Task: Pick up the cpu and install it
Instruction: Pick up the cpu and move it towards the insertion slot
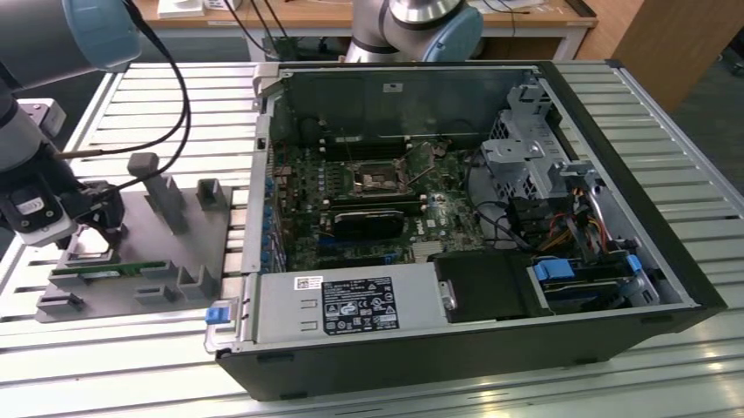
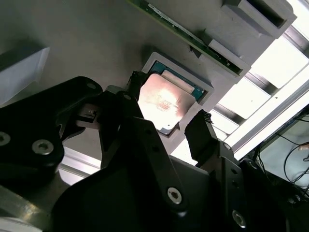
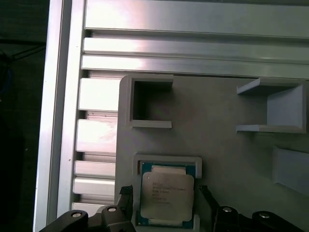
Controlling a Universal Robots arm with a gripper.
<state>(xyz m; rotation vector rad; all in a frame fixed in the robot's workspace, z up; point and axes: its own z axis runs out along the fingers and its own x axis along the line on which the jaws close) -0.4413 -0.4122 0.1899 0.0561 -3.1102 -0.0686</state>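
In the exterior view the arm (image 1: 30,157) comes in from the exterior view's left and holds the jaws low over a grey fixture plate (image 1: 128,239) that lies on the slatted metal tabletop (image 1: 174,87). The jaws stand spread apart. In both wrist views one dark finger (image 3: 126,195) sits on each side of the cpu (image 3: 166,193), close beside its edges and not clamped on it. Whether either finger touches it cannot be told.

The cpu (image 2: 164,101) lies flat between the jaws with its silvery top facing up. It sits in a shallow raised nest (image 3: 166,159) on the fixture plate, and a blue-green border shows around it. Just past the nest, beyond the fingertips, a long thin green memory stick (image 2: 183,36) rests on edge in the plate's holders. Farther out ahead of the jaws, in the first wrist view, the plate carries an open square pocket (image 3: 149,104) and, to one side of it, an upright bracket (image 3: 280,108).

Well apart from the jaws, toward the exterior view's right, an open computer case (image 1: 465,357) lies on its side on the same tabletop. Inside it are the motherboard (image 1: 348,209), the dark square socket (image 1: 378,181) with its metal frame near the board's middle, and a grey power supply (image 1: 348,305) along the near wall. Behind the case stands the base of a second arm (image 1: 419,22).
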